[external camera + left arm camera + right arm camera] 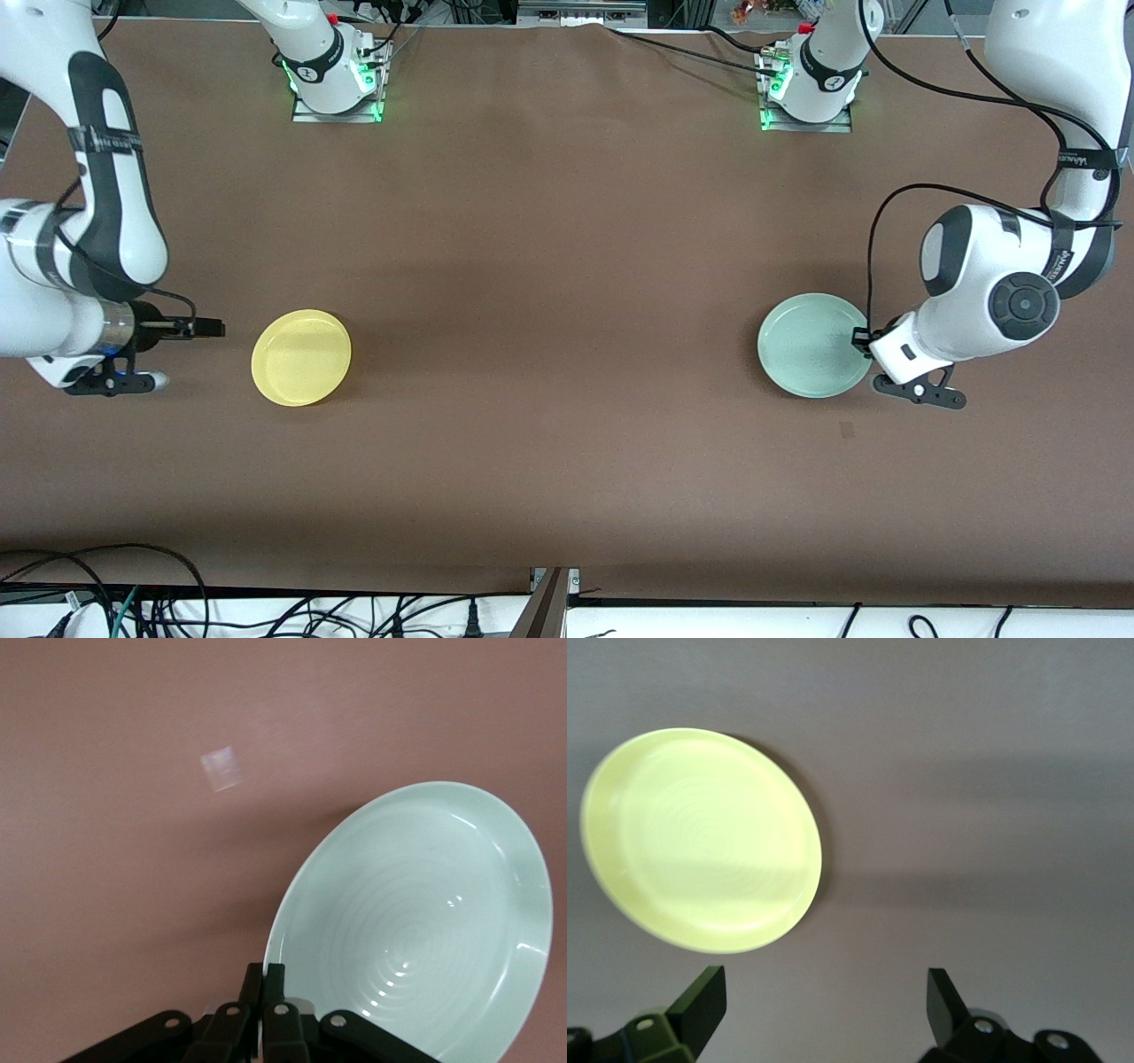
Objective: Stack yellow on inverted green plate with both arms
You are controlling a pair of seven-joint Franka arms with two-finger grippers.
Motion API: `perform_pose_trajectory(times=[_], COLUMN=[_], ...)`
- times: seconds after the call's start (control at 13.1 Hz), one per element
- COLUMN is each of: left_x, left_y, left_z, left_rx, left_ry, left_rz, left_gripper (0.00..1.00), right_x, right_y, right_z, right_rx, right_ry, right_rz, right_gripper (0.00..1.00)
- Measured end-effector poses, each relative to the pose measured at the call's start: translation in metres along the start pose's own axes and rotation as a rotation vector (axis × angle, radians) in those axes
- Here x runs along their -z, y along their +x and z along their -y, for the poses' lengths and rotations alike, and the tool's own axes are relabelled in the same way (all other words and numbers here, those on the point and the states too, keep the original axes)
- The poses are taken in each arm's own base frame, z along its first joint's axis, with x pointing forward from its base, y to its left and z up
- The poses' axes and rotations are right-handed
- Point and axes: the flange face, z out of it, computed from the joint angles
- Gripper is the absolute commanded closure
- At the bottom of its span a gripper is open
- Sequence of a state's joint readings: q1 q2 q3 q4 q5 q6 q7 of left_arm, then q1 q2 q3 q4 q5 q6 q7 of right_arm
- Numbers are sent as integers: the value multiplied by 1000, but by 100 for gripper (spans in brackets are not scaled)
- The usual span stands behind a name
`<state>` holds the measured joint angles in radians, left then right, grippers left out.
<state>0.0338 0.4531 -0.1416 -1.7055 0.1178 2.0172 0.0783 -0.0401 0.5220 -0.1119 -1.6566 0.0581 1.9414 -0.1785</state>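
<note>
Green plate [813, 346] rim pinched by my left gripper [861, 338], ready to flip; right gripper [209, 328] spread wide, moving beside yellow plate [301, 357].

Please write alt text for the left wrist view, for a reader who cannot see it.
The left tool is shut on the rim of a pale green plate, which is held right side up above the brown table, showing ringed ridges inside. A small pale piece of clear tape lies on the table nearby.
</note>
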Motion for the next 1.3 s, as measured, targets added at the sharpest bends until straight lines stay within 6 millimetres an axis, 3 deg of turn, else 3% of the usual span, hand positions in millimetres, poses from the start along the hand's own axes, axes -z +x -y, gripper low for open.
perform_pose_trajectory(times=[0.31,0.61,0.84,1.0,1.07,1.15,1.3], left_x=[33,60,50,30,20,12,4], left_y=[8,-5,-22,-45,-55,-62,-58], left_z=[-94,-244,-352,-429,-457,-474,-489], left_rx=[-22,12,-43,-80,-92,-99,-137], left_ry=[173,457,737,899,946,978,1040], left_rz=[46,46,-69,-172,-217,-248,-338], left_gripper=[100,100,100,100,100,100,100], right_x=[-29,-73,-98,-102,-103,-104,-111], right_y=[1,0,-8,-10,-10,-11,-10], right_z=[-9,-12,-11,-10,-9,-8,-8], right_rx=[-20,-31,-51,-69,-81,-87,-80], right_ry=[10,-4,12,38,57,77,102], right_rz=[-1,-72,-90,-91,-93,-95,-103], right_gripper=[0,0,0,0,0,0,0])
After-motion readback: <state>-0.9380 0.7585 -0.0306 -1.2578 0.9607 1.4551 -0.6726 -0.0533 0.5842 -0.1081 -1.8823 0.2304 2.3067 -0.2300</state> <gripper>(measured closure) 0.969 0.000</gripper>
